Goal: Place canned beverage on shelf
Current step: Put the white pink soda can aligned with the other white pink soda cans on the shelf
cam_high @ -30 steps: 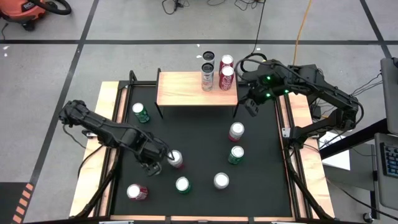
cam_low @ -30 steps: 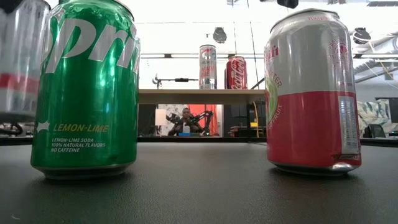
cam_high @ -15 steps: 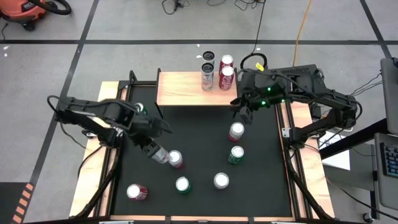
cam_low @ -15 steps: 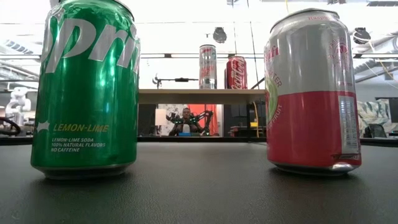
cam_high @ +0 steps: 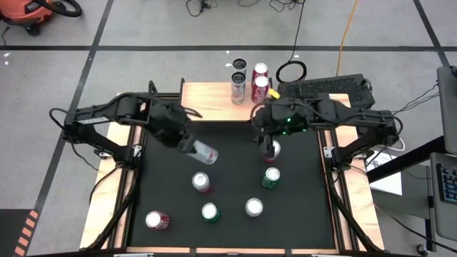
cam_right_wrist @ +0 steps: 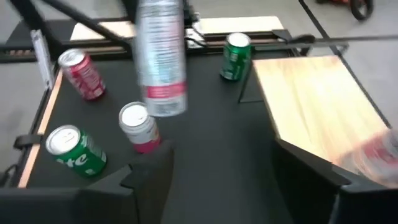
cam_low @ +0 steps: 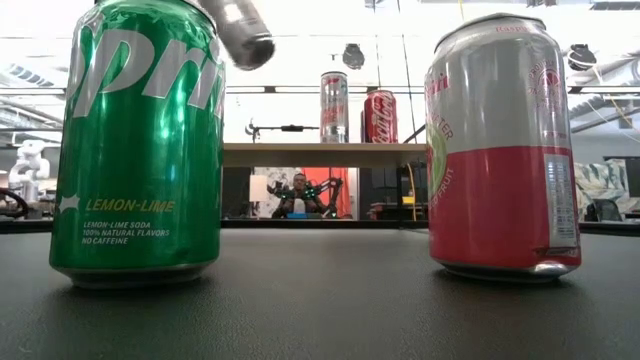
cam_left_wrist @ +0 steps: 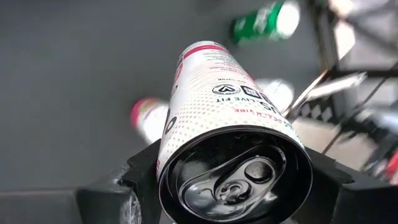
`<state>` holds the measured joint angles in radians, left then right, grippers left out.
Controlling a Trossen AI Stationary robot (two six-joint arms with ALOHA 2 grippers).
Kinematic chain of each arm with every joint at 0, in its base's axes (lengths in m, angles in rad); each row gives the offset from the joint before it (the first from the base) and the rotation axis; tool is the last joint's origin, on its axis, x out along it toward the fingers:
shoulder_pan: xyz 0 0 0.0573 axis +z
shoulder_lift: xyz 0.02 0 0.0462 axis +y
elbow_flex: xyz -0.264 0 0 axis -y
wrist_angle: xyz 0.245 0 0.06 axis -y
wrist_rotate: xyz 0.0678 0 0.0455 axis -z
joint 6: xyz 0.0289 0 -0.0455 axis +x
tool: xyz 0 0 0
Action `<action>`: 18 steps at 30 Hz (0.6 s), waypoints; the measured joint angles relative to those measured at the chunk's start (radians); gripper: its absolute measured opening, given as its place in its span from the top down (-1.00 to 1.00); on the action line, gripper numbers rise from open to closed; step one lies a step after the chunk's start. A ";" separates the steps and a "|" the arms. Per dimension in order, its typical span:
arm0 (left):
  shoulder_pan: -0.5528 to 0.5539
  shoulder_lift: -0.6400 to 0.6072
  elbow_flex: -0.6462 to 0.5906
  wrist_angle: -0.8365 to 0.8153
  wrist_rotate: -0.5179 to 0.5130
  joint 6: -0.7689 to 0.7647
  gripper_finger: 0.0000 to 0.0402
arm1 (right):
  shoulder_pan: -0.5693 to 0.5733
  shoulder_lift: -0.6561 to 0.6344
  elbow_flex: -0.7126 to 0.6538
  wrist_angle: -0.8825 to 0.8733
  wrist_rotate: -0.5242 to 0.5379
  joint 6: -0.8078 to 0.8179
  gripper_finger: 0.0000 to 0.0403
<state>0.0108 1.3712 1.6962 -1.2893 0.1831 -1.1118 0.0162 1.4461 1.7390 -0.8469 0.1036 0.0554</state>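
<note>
The left gripper (cam_high: 187,145) clamped a white-and-pink can (cam_high: 203,152), tilted in the air short of the shelf (cam_high: 207,103). The right gripper (cam_high: 267,143) hung open. Placement remained.

One camera looks straight down on my whole black table (cam_high: 228,214). Another sits at tabletop level, close behind a green soda can (cam_low: 140,140), facing the light wood-topped shelf (cam_low: 320,154); both see it. My wrist cameras look past my dark fingers (cam_right_wrist: 149,180).
</note>
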 joint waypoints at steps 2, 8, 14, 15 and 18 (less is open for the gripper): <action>0.012 0.000 0.000 0.075 -0.024 -0.038 -0.27 | 0.009 0.015 0.000 0.012 0.000 -0.012 -0.27; 0.019 0.000 0.000 0.215 -0.073 -0.127 -0.27 | 0.041 0.029 0.000 0.005 0.001 -0.042 -0.37; 0.019 0.000 0.000 0.233 -0.084 -0.200 -0.27 | 0.052 0.028 0.000 0.021 0.007 -0.163 -0.61; 0.019 0.000 0.000 0.233 -0.086 -0.219 -0.27 | 0.052 0.029 0.000 0.021 0.021 -0.169 -0.65; 0.020 0.000 0.000 0.242 -0.113 -0.245 -0.27 | 0.050 0.034 0.000 0.021 0.059 -0.172 -0.73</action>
<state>0.0310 1.3712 1.6962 -1.0469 0.0704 -1.3563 0.0666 1.4804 1.7386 -0.8257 0.1623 -0.1169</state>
